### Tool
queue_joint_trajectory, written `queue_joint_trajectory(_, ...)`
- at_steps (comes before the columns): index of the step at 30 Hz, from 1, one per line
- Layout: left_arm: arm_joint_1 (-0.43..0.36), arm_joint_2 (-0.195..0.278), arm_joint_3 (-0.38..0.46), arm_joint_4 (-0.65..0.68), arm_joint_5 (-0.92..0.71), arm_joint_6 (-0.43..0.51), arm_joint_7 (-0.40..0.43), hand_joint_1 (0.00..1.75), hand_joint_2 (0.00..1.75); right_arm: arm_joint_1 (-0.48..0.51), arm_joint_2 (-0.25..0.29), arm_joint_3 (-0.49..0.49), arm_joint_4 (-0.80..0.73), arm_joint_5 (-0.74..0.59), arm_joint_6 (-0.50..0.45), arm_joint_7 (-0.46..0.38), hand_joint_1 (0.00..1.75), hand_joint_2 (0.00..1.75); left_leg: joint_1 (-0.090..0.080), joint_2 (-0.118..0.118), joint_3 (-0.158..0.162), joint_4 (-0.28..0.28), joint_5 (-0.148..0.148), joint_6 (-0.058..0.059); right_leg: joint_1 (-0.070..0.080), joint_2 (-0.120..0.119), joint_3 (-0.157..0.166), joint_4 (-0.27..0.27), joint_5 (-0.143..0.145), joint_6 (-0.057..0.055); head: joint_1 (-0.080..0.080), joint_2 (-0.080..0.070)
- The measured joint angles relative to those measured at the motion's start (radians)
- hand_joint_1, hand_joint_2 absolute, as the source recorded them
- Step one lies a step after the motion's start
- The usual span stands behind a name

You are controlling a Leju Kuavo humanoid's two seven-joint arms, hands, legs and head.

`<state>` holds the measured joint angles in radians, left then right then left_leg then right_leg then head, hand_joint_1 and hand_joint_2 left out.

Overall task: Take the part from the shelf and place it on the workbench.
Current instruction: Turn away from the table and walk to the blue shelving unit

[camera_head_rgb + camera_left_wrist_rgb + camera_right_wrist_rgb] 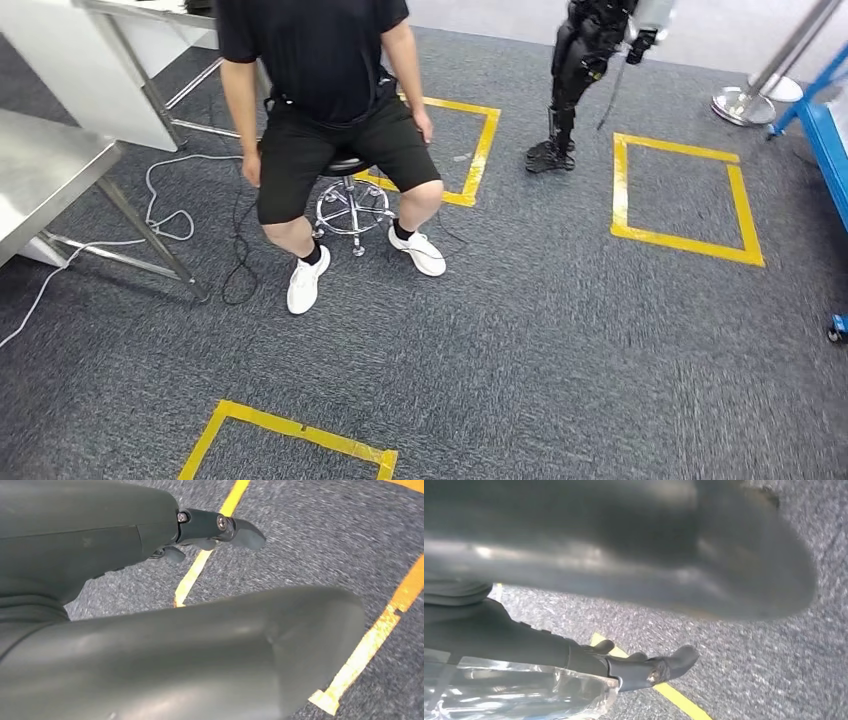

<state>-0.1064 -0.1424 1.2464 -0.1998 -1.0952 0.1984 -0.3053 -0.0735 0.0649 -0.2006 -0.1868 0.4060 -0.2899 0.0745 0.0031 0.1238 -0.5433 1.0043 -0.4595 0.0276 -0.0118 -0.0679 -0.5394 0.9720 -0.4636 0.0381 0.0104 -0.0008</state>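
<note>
In the right wrist view my right hand [574,657] is empty, with a clear plastic cover on its outer side, the thick grey thumb [649,545] blurred above it and grey carpet beyond. My left hand [125,545] hangs over the carpet in the left wrist view; its dark fingers [225,527] are stretched out apart from the thumb [200,650], and nothing is in it. A steel workbench [40,170] stands at the left edge of the head view. A blue shelf frame [825,130] stands at the right edge.
A person [320,80] sits on a wheeled stool [350,200] straight ahead. Cables [170,215] trail on the carpet by the bench legs. Another dark robot [585,60] and a post's round base [745,105] stand at the back right. Yellow tape squares [685,195] mark the floor.
</note>
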Motion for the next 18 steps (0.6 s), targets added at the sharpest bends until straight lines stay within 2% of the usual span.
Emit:
queue_joint_trajectory(1,-0.002,0.000,0.000,0.000,0.000,0.000,0.000,0.00,0.00,0.001,-0.002,-0.001,0.000,-0.001,0.000,0.000,0.00,0.00,0.002,0.009,0.003,0.001,-0.001,-0.005,-0.003,0.013,-0.003,0.000,0.003,-0.008,-0.002,0.000)
queue_joint_trajectory(2,-0.004,-0.001,0.000,0.000,-0.001,0.000,0.000,0.00,0.00,0.002,-0.003,-0.001,0.000,-0.001,0.000,-0.001,0.00,0.00,0.007,0.004,0.003,0.007,-0.008,-0.010,-0.007,0.025,-0.003,-0.001,0.005,-0.014,-0.002,0.000)
queue_joint_trajectory(3,-0.005,-0.001,0.000,0.000,-0.004,-0.002,0.000,0.00,0.00,0.003,-0.004,-0.002,0.001,-0.002,0.000,-0.003,0.00,0.00,0.011,-0.015,-0.003,0.028,-0.026,-0.015,-0.011,0.036,-0.002,-0.002,0.008,-0.022,-0.003,0.000)
queue_joint_trajectory(4,-0.004,-0.001,0.000,0.000,-0.008,-0.004,0.001,0.00,0.00,0.003,-0.004,-0.004,0.001,-0.003,0.000,-0.006,0.00,0.00,0.015,-0.044,-0.018,0.067,-0.055,-0.020,-0.014,0.048,0.000,-0.003,0.012,-0.032,-0.004,0.000)
queue_joint_trajectory(5,-0.003,-0.001,-0.001,0.000,-0.016,-0.008,0.002,0.00,0.00,0.002,-0.004,-0.006,0.001,-0.005,0.000,-0.011,0.00,0.00,0.017,-0.078,-0.043,0.128,-0.093,-0.022,-0.014,0.059,-0.001,-0.002,0.015,-0.038,-0.005,0.000)
queue_joint_trajectory(6,-0.001,-0.001,-0.003,0.000,-0.026,-0.012,0.002,0.00,0.00,0.001,-0.004,-0.008,0.001,-0.007,0.001,-0.016,0.00,0.00,0.018,-0.102,-0.074,0.199,-0.130,-0.022,-0.010,0.072,-0.004,-0.001,0.018,-0.044,-0.006,0.000)
queue_joint_trajectory(7,0.001,-0.001,-0.006,0.000,-0.034,-0.015,0.002,0.00,0.00,0.001,-0.004,-0.010,0.001,-0.009,0.002,-0.021,0.00,0.00,0.018,-0.116,-0.102,0.259,-0.154,-0.021,-0.006,0.086,-0.006,0.000,0.020,-0.048,-0.006,0.000)
queue_joint_trajectory(8,0.002,-0.001,-0.008,0.000,-0.041,-0.016,0.001,0.00,0.00,0.001,-0.004,-0.012,0.001,-0.011,0.005,-0.024,0.00,0.00,0.018,-0.122,-0.118,0.293,-0.160,-0.020,-0.002,0.100,-0.007,0.001,0.020,-0.049,-0.006,0.000)
queue_joint_trajectory(9,0.002,0.000,-0.010,0.000,-0.043,-0.017,0.001,0.00,0.00,0.003,-0.004,-0.014,0.001,-0.011,0.007,-0.026,0.00,0.00,0.018,-0.125,-0.117,0.288,-0.143,-0.017,0.001,0.115,-0.007,0.002,0.021,-0.049,-0.006,0.000)
queue_joint_trajectory(10,0.002,0.001,-0.010,0.000,-0.043,-0.017,0.001,0.00,0.00,0.004,-0.005,-0.016,0.002,-0.009,0.010,-0.026,0.00,0.00,0.018,-0.129,-0.098,0.244,-0.110,-0.012,0.003,0.130,-0.006,0.005,0.021,-0.049,-0.006,0.000)
queue_joint_trajectory(12,0.002,0.004,-0.010,0.000,-0.043,-0.015,0.003,0.00,0.00,0.004,-0.004,-0.017,0.002,0.000,0.016,-0.020,0.00,0.00,0.018,-0.173,-0.038,0.109,-0.041,-0.001,0.006,0.156,-0.008,0.009,0.021,-0.048,-0.006,0.000)
queue_joint_trajectory(13,0.002,0.005,-0.011,0.000,-0.046,-0.014,0.004,0.00,0.00,0.003,-0.003,-0.017,0.002,0.006,0.018,-0.017,0.00,0.00,0.017,-0.193,-0.017,0.059,-0.022,0.003,0.007,0.169,-0.012,0.011,0.022,-0.045,-0.006,0.000)
queue_joint_trajectory(14,0.002,0.006,-0.012,0.000,-0.049,-0.012,0.006,0.00,0.00,0.002,-0.002,-0.017,0.002,0.010,0.020,-0.015,0.00,0.00,0.014,-0.208,-0.007,0.033,-0.015,0.006,0.006,0.178,-0.017,0.012,0.024,-0.041,-0.006,0.000)
queue_joint_trajectory(15,0.001,0.007,-0.014,0.000,-0.054,-0.011,0.008,0.00,0.00,0.002,-0.001,-0.017,0.003,0.014,0.020,-0.014,0.00,0.00,0.010,-0.207,-0.007,0.028,-0.016,0.009,0.005,0.188,-0.022,0.011,0.027,-0.034,-0.006,0.000)
queue_joint_trajectory(16,0.000,0.007,-0.017,0.000,-0.058,-0.010,0.009,0.00,0.00,0.003,0.000,-0.017,0.003,0.016,0.020,-0.014,0.00,0.00,0.007,-0.194,-0.006,0.022,-0.012,0.013,0.004,0.198,-0.029,0.008,0.031,-0.027,-0.007,0.000)
queue_joint_trajectory(17,0.000,0.006,-0.021,0.000,-0.061,-0.010,0.010,0.00,0.00,0.005,0.001,-0.017,0.003,0.018,0.019,-0.014,0.00,0.00,0.007,-0.182,-0.003,0.011,-0.005,0.018,0.003,0.192,-0.034,0.010,0.033,-0.022,-0.007,0.000)
queue_joint_trajectory(18,-0.001,0.006,-0.025,0.000,-0.064,-0.010,0.010,0.00,0.00,0.007,0.001,-0.017,0.003,0.018,0.018,-0.014,0.00,0.00,0.008,-0.170,0.003,-0.001,0.003,0.023,0.004,0.169,-0.043,0.018,0.029,-0.018,-0.006,0.000)
